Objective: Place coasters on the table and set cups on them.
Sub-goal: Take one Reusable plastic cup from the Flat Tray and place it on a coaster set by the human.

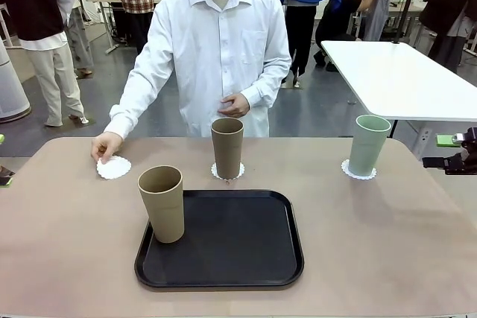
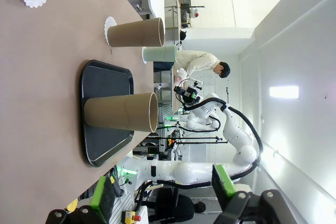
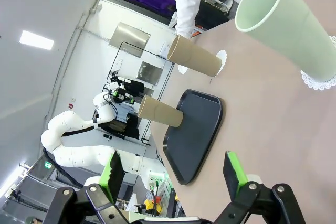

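Tan-brown matte tumbler (image 2: 118,111), tall and tapered, stands upright on a corner of the black rounded tray (image 2: 107,77). It is straight ahead of the left claw (image 2: 163,174) and the closest thing to it; that claw's fingers are spread apart with nothing between them. The right claw (image 3: 173,156) is likewise parted and empty; the pale mint green tumbler (image 3: 294,30) is just ahead of it, seated on its lacy white paper doily (image 3: 317,80). Beyond the left claw's tumbler, the second tan tumbler (image 1: 227,147) sits on its own doily (image 1: 227,173). Farther off to one side, the third doily (image 1: 113,167) lies bare on the beige table (image 1: 67,258), with the person's hand (image 1: 106,147) touching its far edge.

From where I stand, the last move looks the riskiest. The tumbler is tall and narrow-based, so a low or skewed grip could tip it; its base might also catch the tray's raised rim on the way off. The paper doily is light, so a cup set down sliding rather than straight could push or crumple it. The hand at that doily lies in the claw's likely path, and a sweep could clip it; a wide swing might knock the middle tumbler.

Writing: no brand, label or print that I can read.
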Action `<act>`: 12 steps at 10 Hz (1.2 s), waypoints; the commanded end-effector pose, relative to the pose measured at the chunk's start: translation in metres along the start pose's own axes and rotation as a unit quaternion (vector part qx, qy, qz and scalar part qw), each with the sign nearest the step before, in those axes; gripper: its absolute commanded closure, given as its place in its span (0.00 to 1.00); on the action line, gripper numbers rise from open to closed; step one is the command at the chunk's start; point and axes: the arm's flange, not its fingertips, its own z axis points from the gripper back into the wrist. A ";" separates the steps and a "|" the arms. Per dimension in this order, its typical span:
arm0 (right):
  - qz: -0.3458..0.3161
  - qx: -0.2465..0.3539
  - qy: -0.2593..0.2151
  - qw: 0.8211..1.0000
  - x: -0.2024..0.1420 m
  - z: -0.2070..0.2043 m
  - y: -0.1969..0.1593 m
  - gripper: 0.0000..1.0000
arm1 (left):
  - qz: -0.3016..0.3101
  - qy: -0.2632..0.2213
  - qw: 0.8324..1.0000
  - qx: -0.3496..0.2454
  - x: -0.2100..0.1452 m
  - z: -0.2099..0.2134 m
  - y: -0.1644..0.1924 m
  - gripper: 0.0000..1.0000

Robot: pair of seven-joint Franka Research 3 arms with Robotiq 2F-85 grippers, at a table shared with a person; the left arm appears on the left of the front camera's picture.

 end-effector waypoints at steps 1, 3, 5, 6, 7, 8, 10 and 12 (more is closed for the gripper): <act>0.003 0.004 -0.001 1.000 0.000 0.000 0.001 0.00 | -0.004 -0.003 1.000 -0.007 0.000 0.001 -0.001 0.00; 0.003 0.004 -0.001 1.000 0.000 0.000 0.001 0.00 | -0.004 -0.003 1.000 -0.007 0.000 0.001 -0.001 0.00; 0.003 0.004 -0.001 1.000 0.000 0.000 0.001 0.00 | -0.004 -0.003 1.000 -0.007 0.000 0.001 -0.001 0.00; 0.003 0.004 -0.001 1.000 0.000 0.000 0.001 0.00 | -0.004 -0.003 1.000 -0.007 0.000 0.001 -0.001 0.00; 0.003 0.004 -0.001 1.000 0.000 0.000 0.001 0.00 | -0.004 -0.003 1.000 -0.007 0.000 0.001 -0.001 0.00; 0.003 0.004 -0.001 1.000 0.000 0.000 0.001 0.00 | -0.004 -0.003 1.000 -0.007 0.000 0.001 -0.001 0.00; 0.003 0.004 -0.001 1.000 0.000 0.000 0.001 0.00 | -0.004 -0.003 1.000 -0.007 0.000 0.001 -0.001 0.00; 0.003 0.004 -0.001 1.000 0.000 0.000 0.001 0.00 | -0.004 -0.003 1.000 -0.007 0.000 0.001 -0.001 0.00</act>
